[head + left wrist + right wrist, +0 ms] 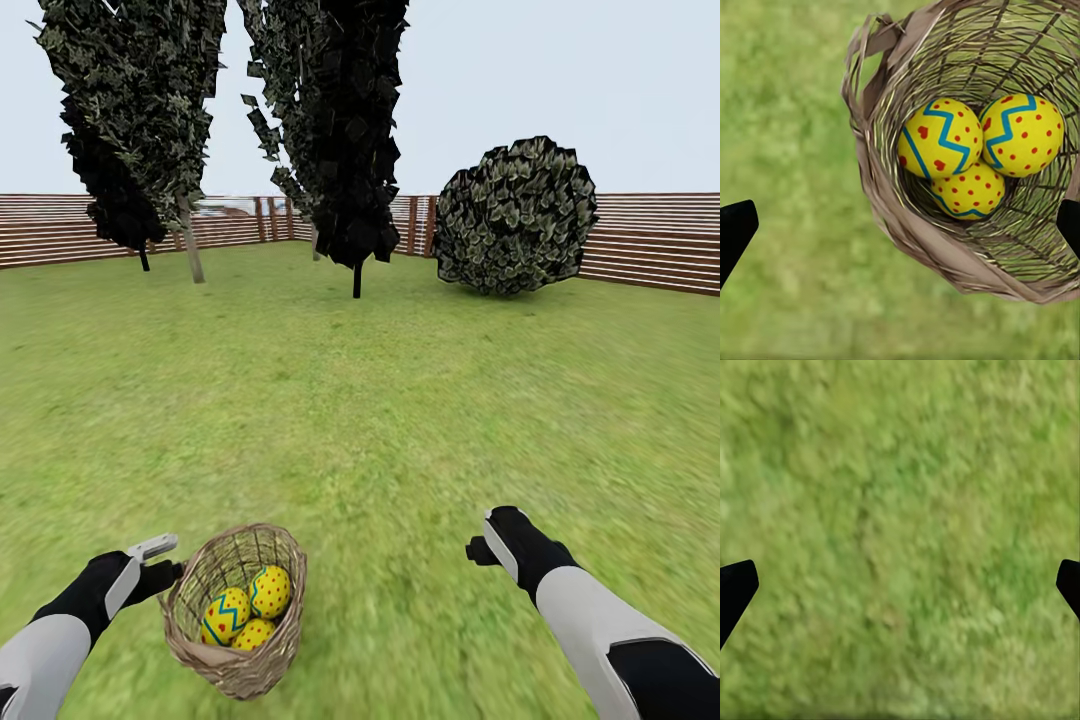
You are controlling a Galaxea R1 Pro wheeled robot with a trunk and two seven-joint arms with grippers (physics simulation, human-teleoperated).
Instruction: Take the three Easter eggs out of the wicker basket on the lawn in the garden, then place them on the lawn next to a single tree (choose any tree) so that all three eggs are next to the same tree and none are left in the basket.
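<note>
basket point(240, 640): raised above grass point(400, 420), three eggs point(979, 150) inside
left gripper point(165, 565): fingers spread wide, empty, beside basket rim
right gripper point(490, 535): spread wide, empty, over grass

Yellow, red-dotted Easter eggs point(979, 154), seemingly all blue-zigzagged; brown wicker basket point(945, 247).
</note>
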